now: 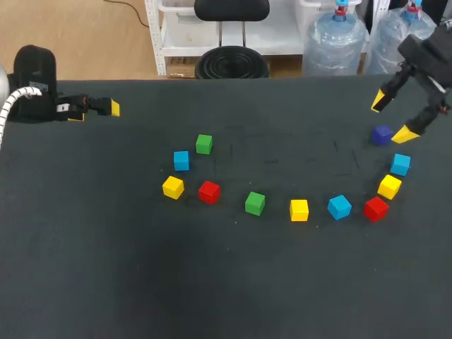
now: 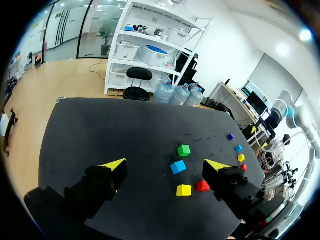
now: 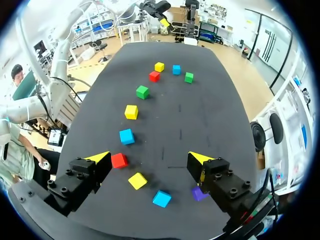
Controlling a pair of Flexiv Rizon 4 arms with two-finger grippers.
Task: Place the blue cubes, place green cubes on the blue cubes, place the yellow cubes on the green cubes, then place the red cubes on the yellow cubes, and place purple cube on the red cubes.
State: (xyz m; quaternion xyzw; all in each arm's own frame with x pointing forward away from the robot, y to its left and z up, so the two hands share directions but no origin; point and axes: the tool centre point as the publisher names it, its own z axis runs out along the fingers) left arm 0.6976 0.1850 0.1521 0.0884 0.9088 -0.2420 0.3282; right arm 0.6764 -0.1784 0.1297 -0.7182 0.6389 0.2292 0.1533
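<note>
Hovering at the upper right of the frame, my right gripper point(image 1: 392, 117) has its jaws wide apart and empty. The nearest blue cube point(image 1: 400, 164) sits just below it, past the purple cube point(image 1: 382, 134) beside its lower fingertip. My left gripper point(image 1: 95, 112), at the upper left, is likewise spread and well apart from every cube. In the right wrist view, one finger partly hides the purple cube.

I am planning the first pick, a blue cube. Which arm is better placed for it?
Probably right. The right gripper, open, hangs close to the rightmost blue cube; the left gripper is well away from every cube.
</note>
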